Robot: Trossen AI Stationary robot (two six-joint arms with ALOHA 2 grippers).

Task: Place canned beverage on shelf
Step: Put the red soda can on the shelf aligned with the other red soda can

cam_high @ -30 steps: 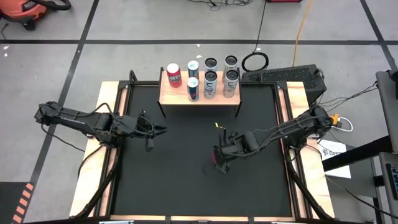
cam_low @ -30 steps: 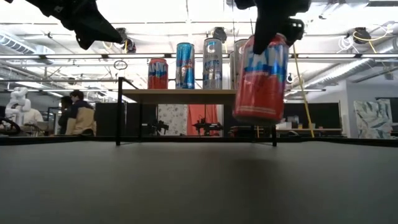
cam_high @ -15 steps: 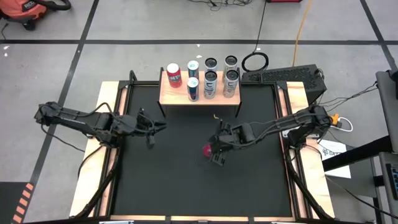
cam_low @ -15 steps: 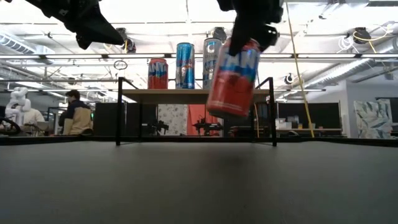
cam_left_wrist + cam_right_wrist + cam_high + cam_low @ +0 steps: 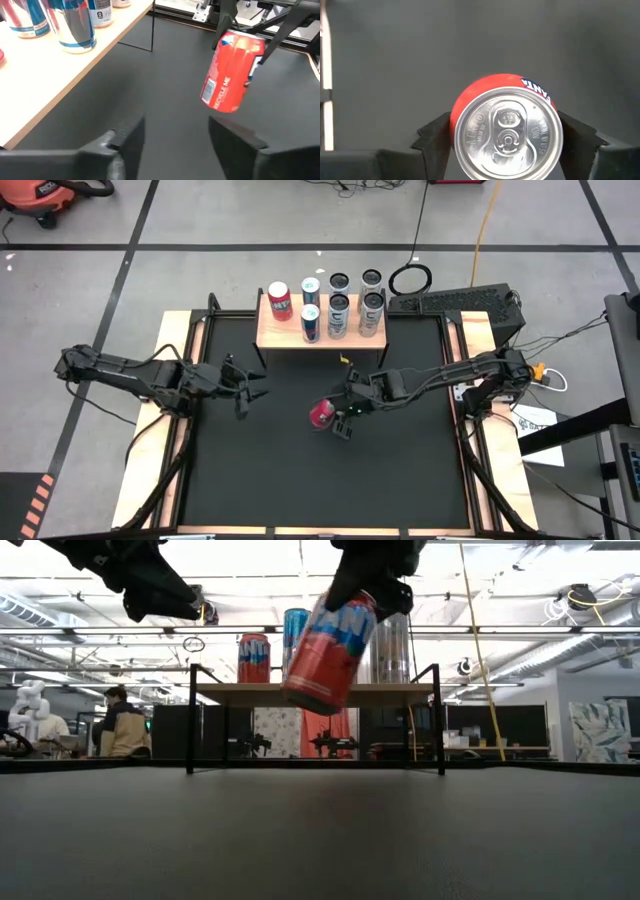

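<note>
A red canned beverage (image 5: pixel 322 413) hangs tilted above the middle of the black table, with my right gripper (image 5: pixel 338 418) shut on it. It also shows in the low view (image 5: pixel 330 652) and the left wrist view (image 5: pixel 232 70). The shelf (image 5: pixel 288 335), a light-wood board on thin black legs, stands at the table's far edge and carries several upright cans. My left gripper (image 5: pixel 177 137) hovers open at the table's left, pointing toward the red can, with nothing between its fingers. My right gripper pinches the can's top end (image 5: pixel 454 116) between its two fingers (image 5: pixel 434 140), one on each side of the wall just below the lid. The fingers slant down from the table's right. The can is lifted clear of the table and tilted, its bottom toward the left.
On the shelf stand a red can (image 5: pixel 280 300), blue cans (image 5: pixel 310 323) and silver cans (image 5: pixel 372 310); the board's near left part (image 5: pixel 278 332) is bare. Pale wooden strips (image 5: pixel 150 430) edge the table. People (image 5: pixel 125 720) show in the room behind.
My right gripper has carried the red can toward the table's left and far edge, nearer the shelf, and slightly up. It has turned, so the can now tilts more, with its bottom swung toward the left. My left gripper has opened where it was.
</note>
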